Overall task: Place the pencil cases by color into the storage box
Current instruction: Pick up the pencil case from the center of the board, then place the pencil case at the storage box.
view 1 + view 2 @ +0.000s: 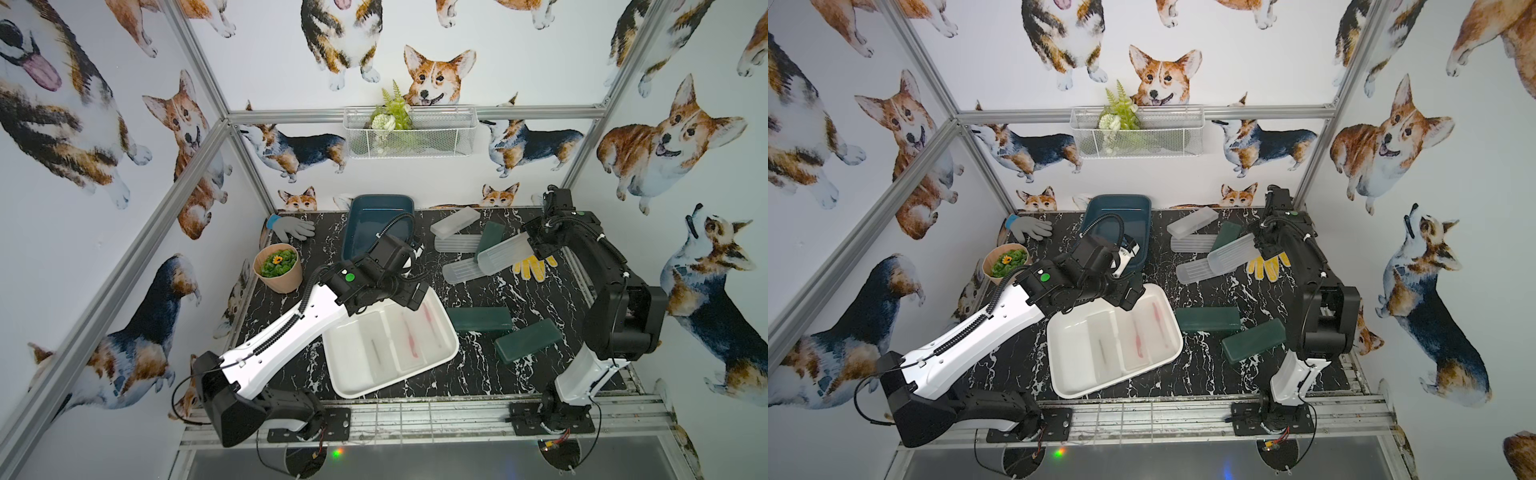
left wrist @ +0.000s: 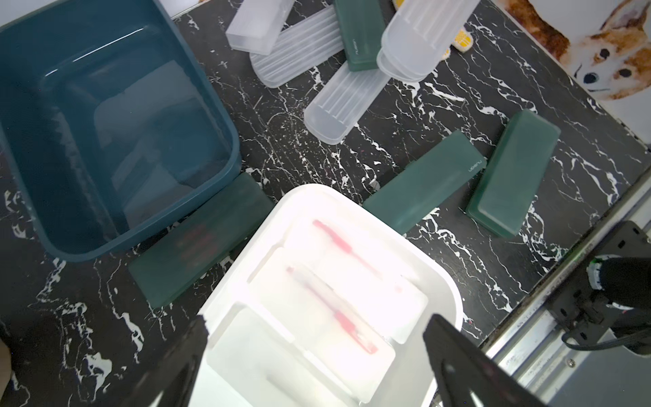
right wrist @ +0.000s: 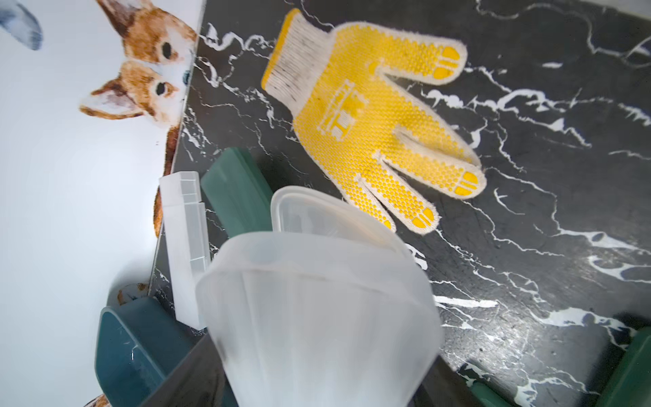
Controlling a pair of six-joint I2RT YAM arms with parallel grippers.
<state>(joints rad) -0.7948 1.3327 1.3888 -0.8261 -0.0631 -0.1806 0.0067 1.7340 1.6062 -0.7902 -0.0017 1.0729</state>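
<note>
Three frosted white pencil cases (image 1: pixel 409 338) lie side by side in the white storage box (image 1: pixel 357 390). My left gripper (image 1: pixel 415 297) (image 2: pixel 317 338) hovers open over them, holding nothing. The teal storage box (image 1: pixel 376 203) stands behind it. My right gripper (image 1: pixel 534 245) is shut on a frosted case (image 1: pixel 505 253) (image 3: pixel 317 310), lifted and tilted above the back-right pile. That pile has three more frosted cases (image 1: pixel 455 222) and a leaning green case (image 1: pixel 490 237). Two green cases (image 1: pixel 482 319) (image 1: pixel 528 340) lie right of the white box. Another green case (image 2: pixel 200 246) lies between the boxes.
A yellow glove (image 1: pixel 532 268) lies under the right gripper, by the pile. A grey glove (image 1: pixel 293 228) and a potted plant (image 1: pixel 278 268) sit at the back left. A wire basket (image 1: pixel 409 131) hangs on the back wall.
</note>
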